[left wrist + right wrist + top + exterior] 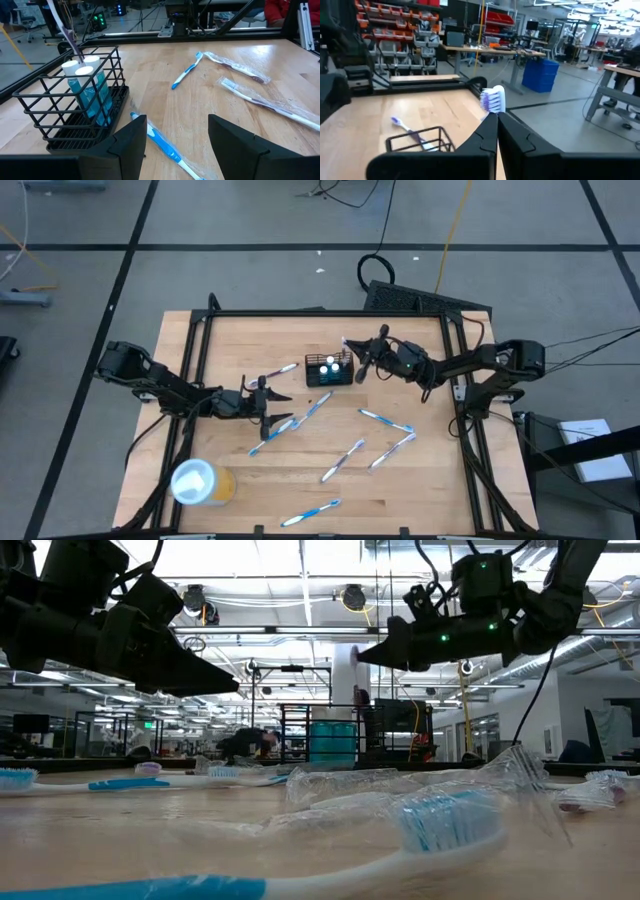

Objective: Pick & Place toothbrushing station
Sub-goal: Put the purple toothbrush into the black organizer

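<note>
I am looking over all four views and I am not finding any text, label, brand, number or sign that I can read.
</note>
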### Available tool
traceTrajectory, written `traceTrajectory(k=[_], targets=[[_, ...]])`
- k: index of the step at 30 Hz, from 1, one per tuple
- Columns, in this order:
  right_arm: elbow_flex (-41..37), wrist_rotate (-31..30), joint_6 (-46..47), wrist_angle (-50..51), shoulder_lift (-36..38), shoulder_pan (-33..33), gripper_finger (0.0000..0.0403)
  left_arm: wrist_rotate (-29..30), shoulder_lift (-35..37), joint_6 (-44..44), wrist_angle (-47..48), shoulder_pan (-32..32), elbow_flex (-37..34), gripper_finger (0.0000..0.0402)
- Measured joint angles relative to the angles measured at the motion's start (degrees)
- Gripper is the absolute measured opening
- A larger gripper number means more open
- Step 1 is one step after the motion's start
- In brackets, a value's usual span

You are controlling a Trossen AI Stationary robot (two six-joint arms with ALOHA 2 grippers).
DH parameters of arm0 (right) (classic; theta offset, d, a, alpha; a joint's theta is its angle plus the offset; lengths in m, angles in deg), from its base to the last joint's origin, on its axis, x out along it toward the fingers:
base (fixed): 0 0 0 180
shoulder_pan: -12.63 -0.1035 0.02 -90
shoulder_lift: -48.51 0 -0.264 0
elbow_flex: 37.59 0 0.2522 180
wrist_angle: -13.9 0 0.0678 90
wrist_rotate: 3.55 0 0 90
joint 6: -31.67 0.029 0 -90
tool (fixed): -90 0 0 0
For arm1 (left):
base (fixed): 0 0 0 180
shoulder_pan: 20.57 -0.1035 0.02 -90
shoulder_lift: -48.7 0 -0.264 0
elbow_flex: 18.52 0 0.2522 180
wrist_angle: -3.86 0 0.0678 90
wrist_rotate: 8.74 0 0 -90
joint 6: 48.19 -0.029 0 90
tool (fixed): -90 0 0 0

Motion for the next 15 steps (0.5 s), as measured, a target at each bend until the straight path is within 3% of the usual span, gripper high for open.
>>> traceTrajectory(k=[15], targets=[[0.0, 0.0, 1.4, 1.9, -0.1, 0.0, 0.0, 0.0, 0.0, 0.0, 0.0, 0.0, 0.0, 0.0216]])
